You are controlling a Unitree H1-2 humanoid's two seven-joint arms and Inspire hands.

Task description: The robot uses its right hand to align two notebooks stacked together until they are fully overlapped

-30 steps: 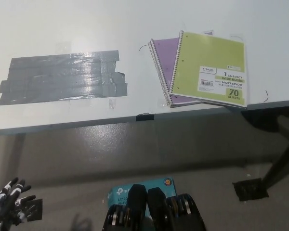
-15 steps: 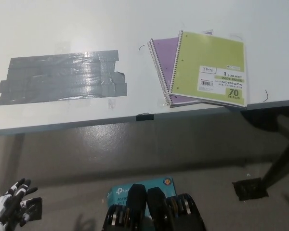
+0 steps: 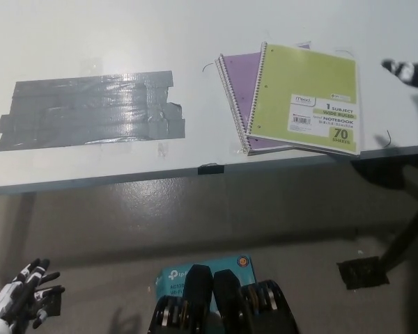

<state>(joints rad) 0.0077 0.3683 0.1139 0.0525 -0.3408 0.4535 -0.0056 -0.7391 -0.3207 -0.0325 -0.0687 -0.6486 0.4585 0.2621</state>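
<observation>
a white table fills the upper part of the view, its front edge running across the middle. on its left half lies a broad patch of grey tape, made of overlapping strips, wrinkled and shiny. a small dark tab sits on the table's front edge. below, on the grey floor, a teal box lies partly hidden. a dark table leg slants down to a black foot plate, possibly taped to the floor.

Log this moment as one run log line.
right hand: entering right of green notebook | purple notebook: underneath, offset left | left hand: resting, lower left
</observation>
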